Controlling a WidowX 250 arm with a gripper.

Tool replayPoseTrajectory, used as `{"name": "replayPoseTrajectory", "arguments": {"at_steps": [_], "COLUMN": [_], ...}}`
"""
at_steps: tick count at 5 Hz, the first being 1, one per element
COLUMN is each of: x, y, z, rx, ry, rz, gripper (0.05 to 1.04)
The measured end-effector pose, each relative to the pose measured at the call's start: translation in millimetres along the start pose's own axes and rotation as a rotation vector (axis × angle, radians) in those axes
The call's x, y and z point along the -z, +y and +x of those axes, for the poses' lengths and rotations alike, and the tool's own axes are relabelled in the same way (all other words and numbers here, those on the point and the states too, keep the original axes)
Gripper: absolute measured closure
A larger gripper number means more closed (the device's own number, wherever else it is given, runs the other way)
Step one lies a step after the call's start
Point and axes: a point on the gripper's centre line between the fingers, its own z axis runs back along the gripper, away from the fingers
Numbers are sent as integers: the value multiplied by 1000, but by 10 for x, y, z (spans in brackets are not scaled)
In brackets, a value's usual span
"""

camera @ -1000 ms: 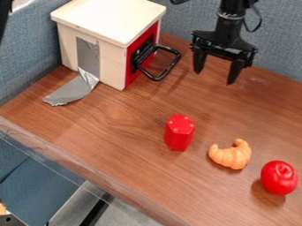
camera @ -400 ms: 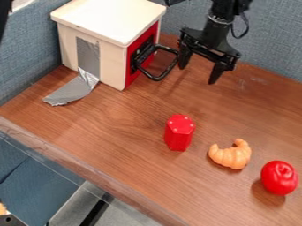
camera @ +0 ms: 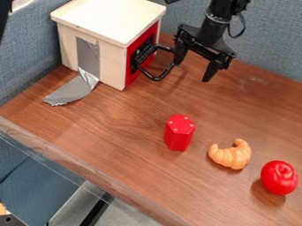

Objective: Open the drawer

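In the camera view my gripper (camera: pixel 192 71) hangs at the upper right with its fingers spread apart, nothing between them. Its left finger overlaps the right end of the drawer's black handle (camera: pixel 158 77); whether they touch I cannot tell. The handle sticks out from the red drawer front (camera: pixel 142 54), on the right side of a cream box (camera: pixel 91 53) at the upper left. The drawer front sits flush with the box's side.
A red hexagonal block (camera: pixel 179 133) stands mid-table, with an orange croissant (camera: pixel 231 154) and a red apple (camera: pixel 279 177) to its right. Grey tape (camera: pixel 72 91) trails from the box onto the wooden table (camera: pixel 112 128). Blue panels (camera: pixel 277 39) rise behind.
The gripper has moved left and tilted, from clear of the handle to overlapping its right end. The box, drawer and loose objects have stayed in place.
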Motion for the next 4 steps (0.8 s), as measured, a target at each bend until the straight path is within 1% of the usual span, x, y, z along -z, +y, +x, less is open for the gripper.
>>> {"name": "replayPoseTrajectory", "arguments": {"at_steps": [2,3,4], "x": [48,84,140], "y": [166,240,328], "z": [-3,-7,-23], "rx": [-14,-24,-39], "ry": [3,4,20], "rz": [30,36,35], "gripper": [83,83,83]}}
